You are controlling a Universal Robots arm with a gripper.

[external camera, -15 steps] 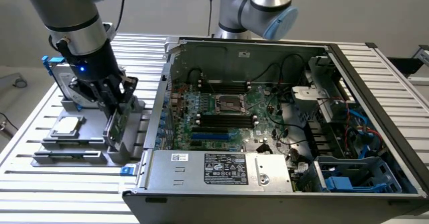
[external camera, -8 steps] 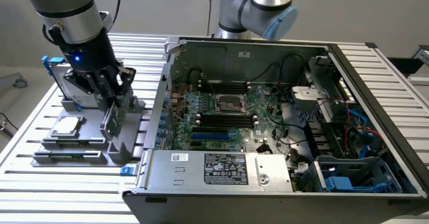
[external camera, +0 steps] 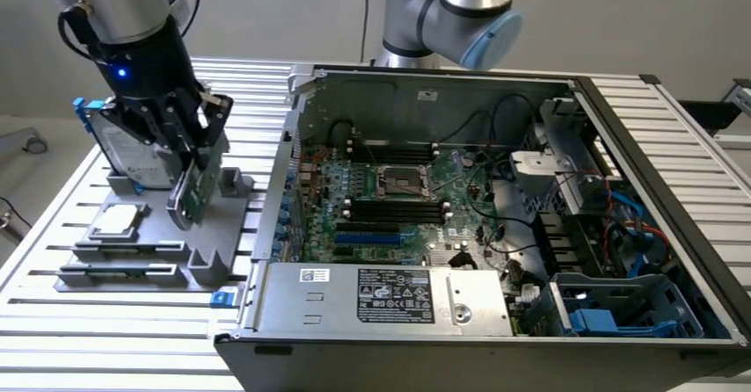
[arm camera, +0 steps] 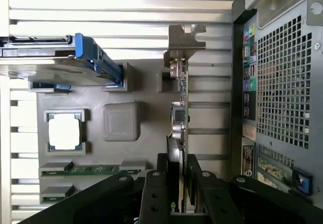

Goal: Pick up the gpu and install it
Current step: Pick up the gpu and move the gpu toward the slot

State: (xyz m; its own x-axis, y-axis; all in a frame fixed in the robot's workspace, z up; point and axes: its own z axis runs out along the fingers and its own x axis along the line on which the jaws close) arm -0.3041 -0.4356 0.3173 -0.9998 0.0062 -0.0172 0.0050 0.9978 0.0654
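Open grey metal computer case (external camera: 470, 322) lies on the silver slatted table (external camera: 47, 322). Toward the exterior view's left sits a grey moulded parts tray (external camera: 217, 264). A silver, blue-framed hard drive (external camera: 123, 150) stands in it. The black gripper (external camera: 193, 159) is above the tray, fingers (arm camera: 162, 183) pinching the gpu (external camera: 188, 200), a green card with a silver bracket, held on edge. It is possibly lifted clear; hard to tell.

Soft, even light, probably from overhead, brightens the slatted desk (external camera: 118, 339); its pale slats nearly wash out in the wrist view. Light reaches into the computer case (external camera: 657, 128); the claw (arm camera: 180, 163) looks dark.
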